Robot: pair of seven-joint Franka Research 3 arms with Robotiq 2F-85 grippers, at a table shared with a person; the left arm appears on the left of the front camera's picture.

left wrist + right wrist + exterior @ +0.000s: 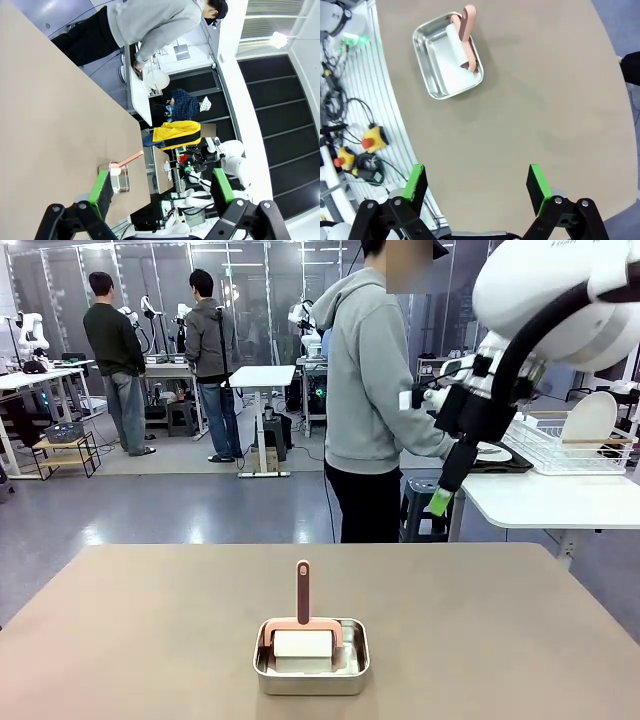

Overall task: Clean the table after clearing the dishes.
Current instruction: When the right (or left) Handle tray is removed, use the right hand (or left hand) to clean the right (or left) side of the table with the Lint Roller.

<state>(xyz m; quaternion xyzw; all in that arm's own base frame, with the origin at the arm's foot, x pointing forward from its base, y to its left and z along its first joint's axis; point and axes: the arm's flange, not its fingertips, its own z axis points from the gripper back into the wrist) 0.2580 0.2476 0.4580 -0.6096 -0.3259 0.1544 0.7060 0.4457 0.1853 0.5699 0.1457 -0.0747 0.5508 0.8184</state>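
Observation:
The tan-brown table (pixel 150 620) holds a steel pan (pixel 310 658) with a pink-handled cleaning tool (pixel 303 592) and a white pad in it. Of the dishes, one white plate on a dark tray (pixel 497 454) lies on the white side table, by the hands of a person in a grey hoodie (pixel 370 380). Another white plate (pixel 588 420) stands upright in the wire rack. My right gripper (pixel 445 490) hangs high at the far right, open and empty (pixel 476 182) above the table (pixel 545 90). My left gripper (pixel 161 186) is open and empty, with the pan (pixel 120 179) beyond it.
The white side table (pixel 550 502) with the wire rack (pixel 560 450) stands past the far right corner. The person stands at the table's far edge, turned toward the side table. Cables and emergency-stop buttons (pixel 370 140) lie on the robot's side. Two people stand far behind.

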